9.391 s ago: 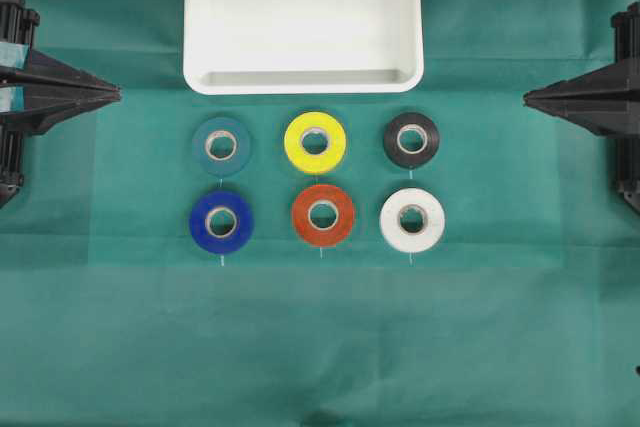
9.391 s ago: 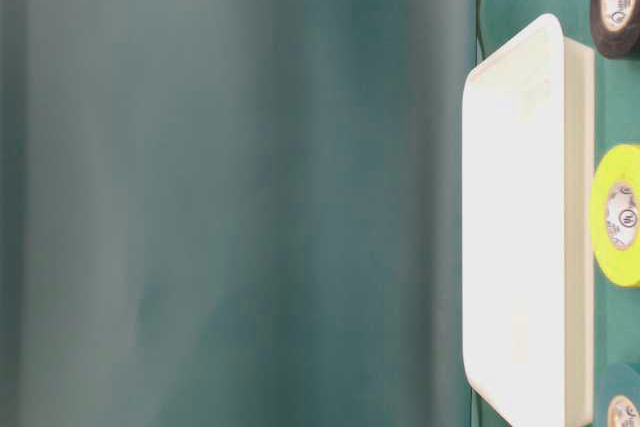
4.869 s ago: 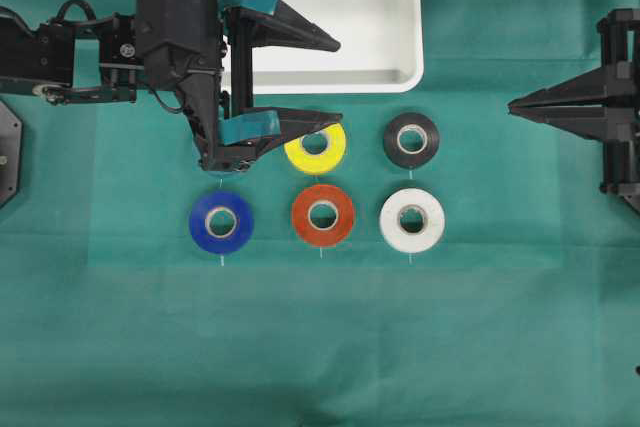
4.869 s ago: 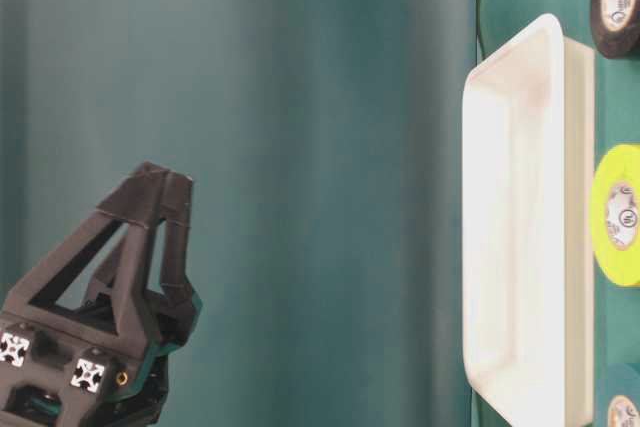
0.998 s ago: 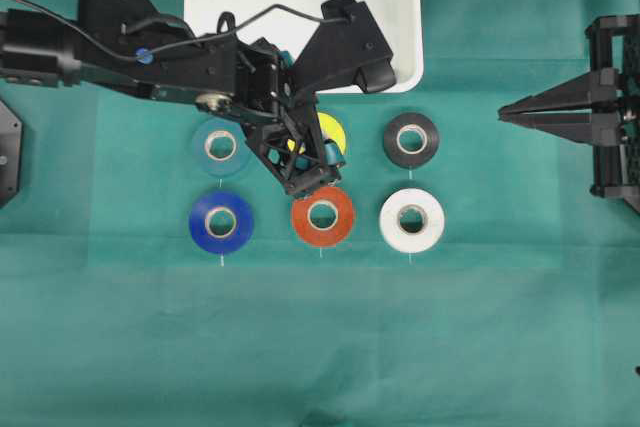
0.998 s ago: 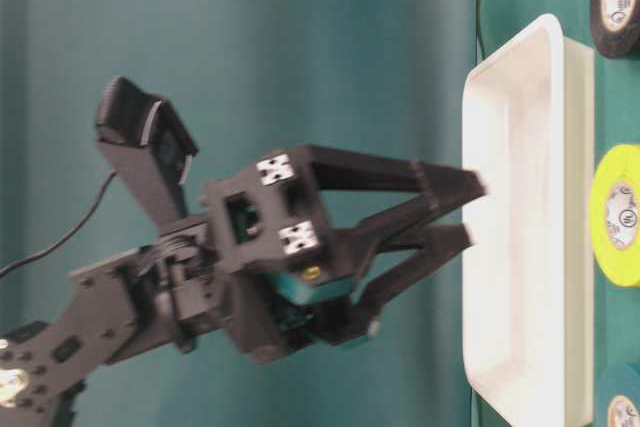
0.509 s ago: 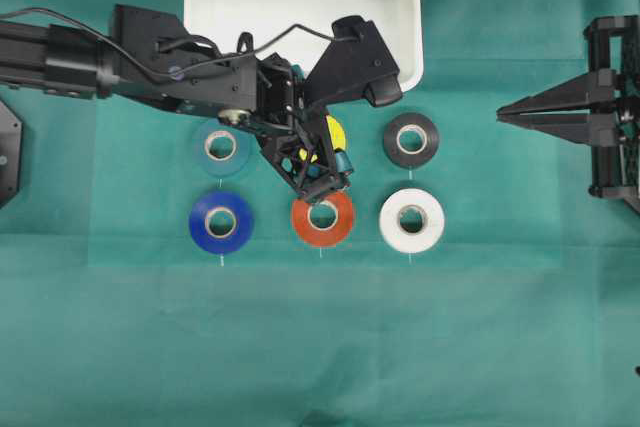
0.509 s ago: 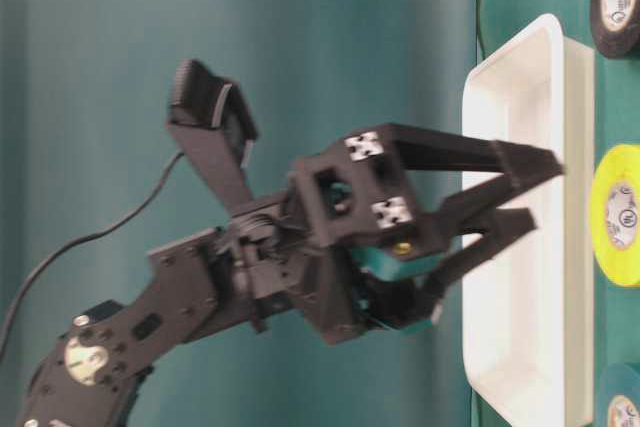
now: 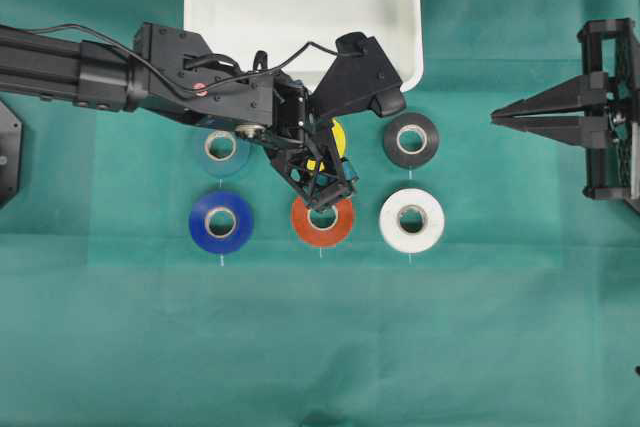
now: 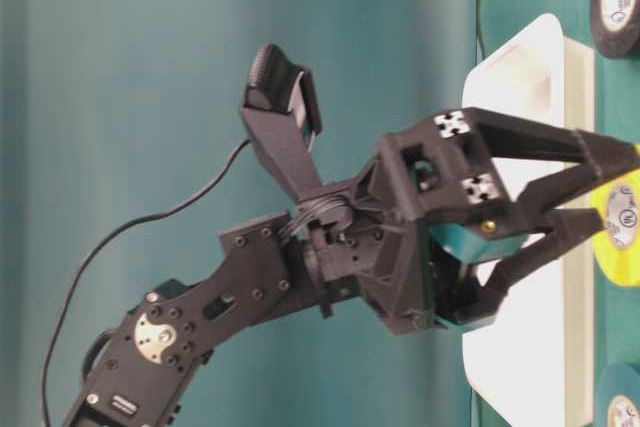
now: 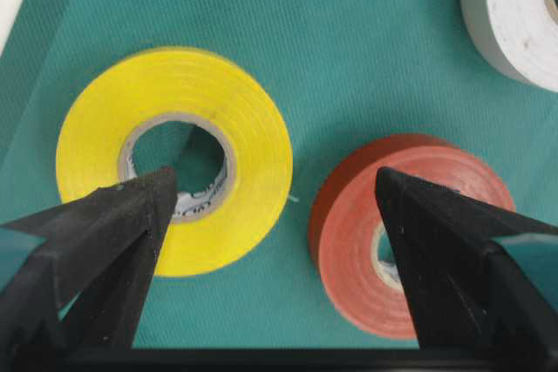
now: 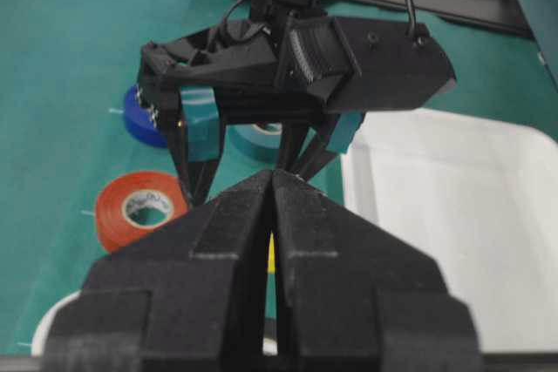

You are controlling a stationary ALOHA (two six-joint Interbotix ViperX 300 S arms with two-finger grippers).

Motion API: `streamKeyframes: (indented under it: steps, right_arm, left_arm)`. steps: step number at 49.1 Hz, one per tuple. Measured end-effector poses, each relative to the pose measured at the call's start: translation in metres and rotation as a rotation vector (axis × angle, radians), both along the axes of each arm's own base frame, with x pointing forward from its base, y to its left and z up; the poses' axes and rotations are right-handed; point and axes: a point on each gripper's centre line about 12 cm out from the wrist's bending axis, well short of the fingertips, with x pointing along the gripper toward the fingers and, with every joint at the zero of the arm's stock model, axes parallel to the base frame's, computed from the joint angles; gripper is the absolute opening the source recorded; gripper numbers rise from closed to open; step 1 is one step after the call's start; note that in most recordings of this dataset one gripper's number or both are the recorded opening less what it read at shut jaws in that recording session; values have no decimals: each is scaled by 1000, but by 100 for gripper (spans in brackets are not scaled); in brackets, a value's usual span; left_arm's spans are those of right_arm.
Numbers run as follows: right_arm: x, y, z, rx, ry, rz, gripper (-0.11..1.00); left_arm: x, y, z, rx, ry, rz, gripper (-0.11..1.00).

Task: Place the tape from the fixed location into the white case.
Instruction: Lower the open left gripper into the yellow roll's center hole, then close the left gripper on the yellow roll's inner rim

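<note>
The yellow tape (image 9: 339, 134) lies flat on the green cloth just below the white case (image 9: 300, 7), mostly hidden under my left arm. My left gripper (image 9: 326, 183) hangs open above it, pointing down. In the left wrist view the tape (image 11: 235, 119) is in full sight: one fingertip (image 11: 153, 193) is over its cardboard core, the other (image 11: 397, 193) over the orange-red roll (image 11: 349, 224). Nothing is held in the left gripper (image 11: 275, 182). From table level the open fingers reach the tape (image 10: 628, 232) in front of the case (image 10: 530, 367). My right gripper (image 9: 495, 117) rests shut at the right edge.
Other rolls lie around the tape: teal (image 9: 220, 145), blue (image 9: 221, 222), orange-red (image 9: 322, 222), black (image 9: 411, 139) and white (image 9: 412, 219). The case's near rim runs close behind the yellow roll.
My left gripper has come down and slid well to the right, closing in on the yellow tape with its jaws still wide. The right arm and all the rolls stayed put.
</note>
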Motion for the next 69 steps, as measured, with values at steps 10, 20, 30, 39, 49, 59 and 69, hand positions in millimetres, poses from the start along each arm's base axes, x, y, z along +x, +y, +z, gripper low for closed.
streamKeyframes:
  steps: [10,20,30,39,49,59,69]
  right_arm:
    - [2,0,-2,0,9,0,1]
    - [4,0,-5,0,25,0,1]
    - [4,0,-6,0,28,0,1]
    - [4,0,-6,0,28,0,1]
    - [4,0,-7,1,29,0,1]
    - [4,0,-6,1,28,0,1]
    - [4,0,-6,1,28,0,1]
  left_arm:
    - [0,4,-17,-2,32,12,93]
    - [4,6,-29,-1,31,14,93]
    - [4,6,-30,-2,34,17,90]
    - [3,6,-31,-3,40,21,82]
    - [1,9,-32,-17,63,60,36]
    - [0,9,-32,-17,64,62,24]
    - [1,9,-32,-18,63,64,24]
